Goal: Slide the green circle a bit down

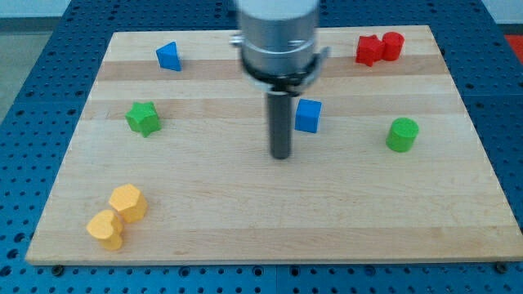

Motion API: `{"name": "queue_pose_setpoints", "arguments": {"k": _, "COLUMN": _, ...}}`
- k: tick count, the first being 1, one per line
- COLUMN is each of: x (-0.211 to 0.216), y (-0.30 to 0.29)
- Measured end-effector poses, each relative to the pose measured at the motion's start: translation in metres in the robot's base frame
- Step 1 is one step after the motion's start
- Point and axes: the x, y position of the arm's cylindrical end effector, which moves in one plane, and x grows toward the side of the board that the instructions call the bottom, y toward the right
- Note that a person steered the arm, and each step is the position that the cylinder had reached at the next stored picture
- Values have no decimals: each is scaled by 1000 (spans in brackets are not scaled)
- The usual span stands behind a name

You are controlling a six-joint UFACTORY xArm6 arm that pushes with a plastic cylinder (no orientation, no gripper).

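- The green circle [402, 134] sits on the wooden surface [270, 220] toward the view's right, well apart from the other blocks
- The arm carries no hand, only a straight dark rod, so nothing opens, closes or holds anything; the tip [282, 155] rests near the middle of the surface, just to the view's left of the blue cube [308, 115] and well to the left of the green circle
- To do the step well, the tip should probably travel right and come round to the circle's upper side, passing the blue cube without nudging it
- Contact is best made on the middle of the circle's top edge, since an off-centre touch would likely roll it sideways
- The push should be short and straight toward the view's bottom, because only a small shift is asked for
- No containers appear anywhere on the surface, so nothing is held inside anything
- Other blocks lie far off: a green star [143, 118], a blue triangle-like block [169, 56], two red blocks [379, 47] touching, and two yellow blocks [118, 216] touching
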Motion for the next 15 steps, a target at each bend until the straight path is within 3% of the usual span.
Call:
{"name": "queue_pose_setpoints", "arguments": {"k": 1, "x": -14, "y": 56}}
{"name": "queue_pose_setpoints", "arguments": {"k": 5, "x": -78, "y": 155}}
{"name": "queue_pose_setpoints", "arguments": {"k": 11, "x": -5, "y": 152}}
{"name": "queue_pose_setpoints", "arguments": {"k": 14, "x": 35, "y": 127}}
{"name": "queue_pose_setpoints", "arguments": {"k": 15, "x": 35, "y": 91}}
